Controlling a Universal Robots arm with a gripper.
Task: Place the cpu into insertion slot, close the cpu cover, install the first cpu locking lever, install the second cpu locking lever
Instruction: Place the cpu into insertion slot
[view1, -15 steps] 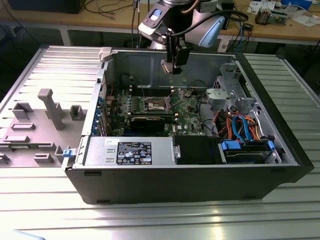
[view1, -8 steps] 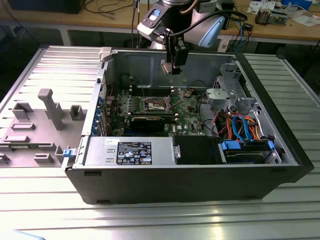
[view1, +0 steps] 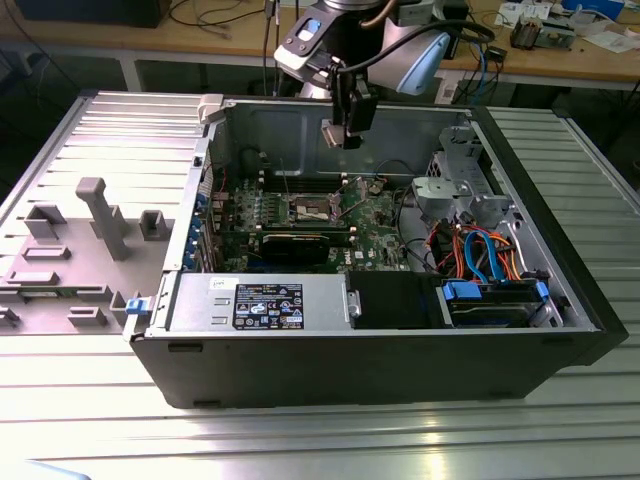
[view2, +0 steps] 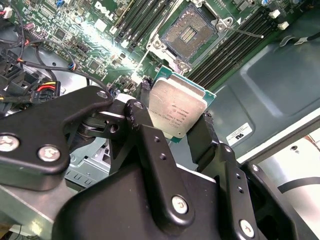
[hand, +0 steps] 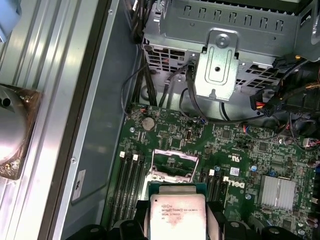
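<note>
My gripper (view1: 340, 135) hangs above the open computer case, shut on the cpu (view1: 331, 133). In both wrist views the cpu (view2: 177, 107) (hand: 178, 215) is a silver-topped square with a green rim, clamped by its edges between the two black fingers (view2: 145, 105). The insertion slot (view2: 189, 33) lies open below on the green board, its tan contact field bare; in the exterior view the slot (view1: 310, 208) is down and to the left of the gripper. The cpu cover (hand: 172, 161) stands swung up, a silver frame with a square cut-out. A thin lever (view2: 246, 33) sticks out beside the slot.
Long black memory slots (view2: 227, 47) flank the socket. A metal drive cage (view1: 455, 185), blue and orange cables (view1: 480, 250) and a labelled power supply (view1: 265, 303) crowd the case. A grey fixture block (view1: 100, 215) stands outside, on the exterior view's left.
</note>
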